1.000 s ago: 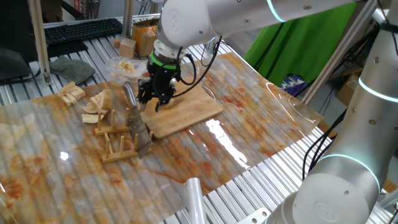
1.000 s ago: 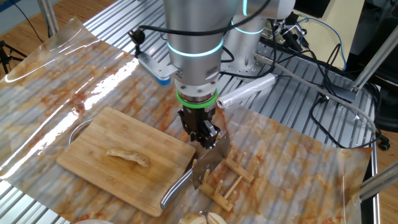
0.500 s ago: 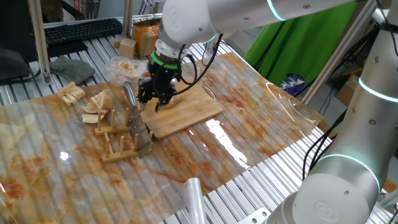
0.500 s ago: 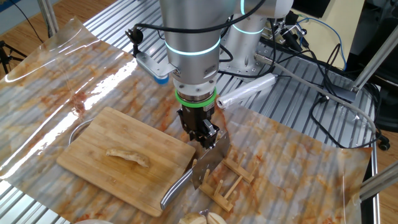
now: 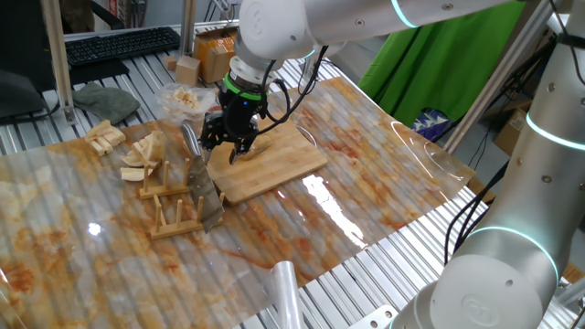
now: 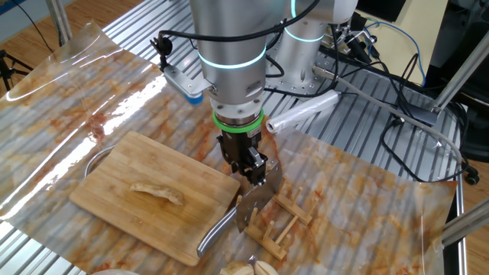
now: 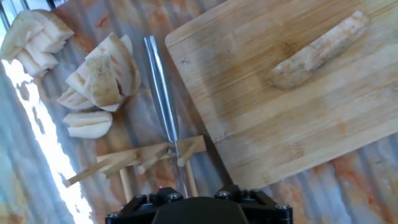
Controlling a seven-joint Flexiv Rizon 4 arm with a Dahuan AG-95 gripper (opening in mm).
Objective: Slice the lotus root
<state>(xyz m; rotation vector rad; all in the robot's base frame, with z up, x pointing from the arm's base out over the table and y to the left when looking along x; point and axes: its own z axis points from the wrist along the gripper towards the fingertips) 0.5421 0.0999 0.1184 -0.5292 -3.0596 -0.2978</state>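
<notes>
1. The table (image 5: 384,174) is ribbed metal under a clear plastic sheet stained orange-brown, and it bears everything else
2. The robot arm (image 6: 229,53) comes down over the near corner of the board, above the knife rack
3. The wooden cutting board (image 6: 137,218) lies flat on the sheet; in the hand view it fills the upper right
4. The gripper (image 6: 246,164) hangs at the board's edge, over the cleaver; its body shows at the bottom of the hand view, and the fingers are spread partly apart
5. The cleaver (image 6: 256,200) stands on edge in the rack, blade upright and its metal handle (image 7: 160,87) running out beside the board's side, just off the wood
6. The wooden rack (image 7: 134,165) of thin pegs sits just beside the board's corner, holding the blade
7. A heap of pale wedge-shaped pieces (image 7: 102,78) lies on the sheet on the far side of the handle from the board, with another pale clump (image 7: 34,34) further off toward the corner
8. The lotus root (image 7: 320,50), a slim beige-tan piece, lies alone on the board, whole, well apart from the cleaver and from the gripper
</notes>
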